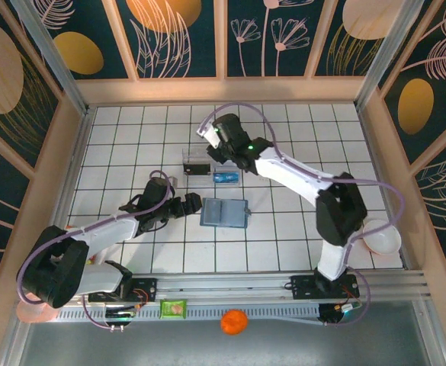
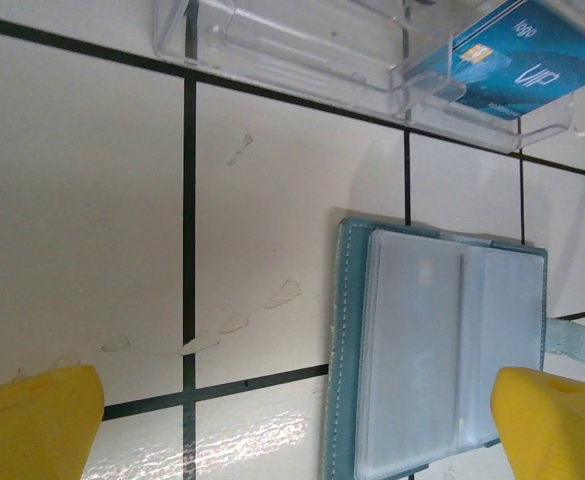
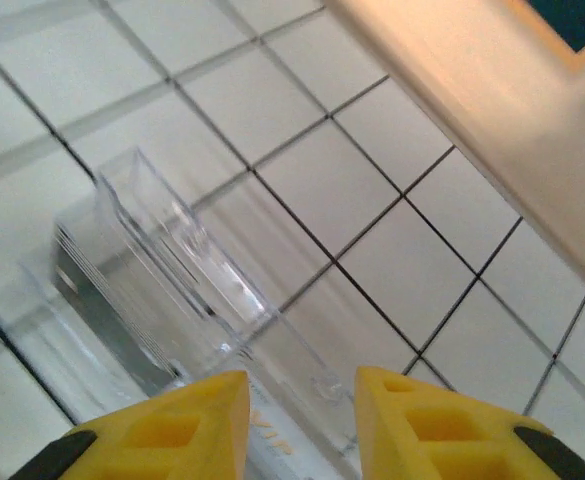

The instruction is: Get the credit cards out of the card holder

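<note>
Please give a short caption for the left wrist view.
Open card holder on white tiles, blue card in a clear tray beyond, left gripper open.

Top view looks down on the whole table (image 1: pixel 299 229); both close wrist views share the clear tray (image 2: pixel 292 45).

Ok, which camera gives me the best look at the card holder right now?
Left wrist. The card holder lies open close below that camera, showing its clear sleeves, teal stitched edge and strap. In the top external view the card holder is just a small flat blue rectangle, too small to make out the sleeves.
</note>
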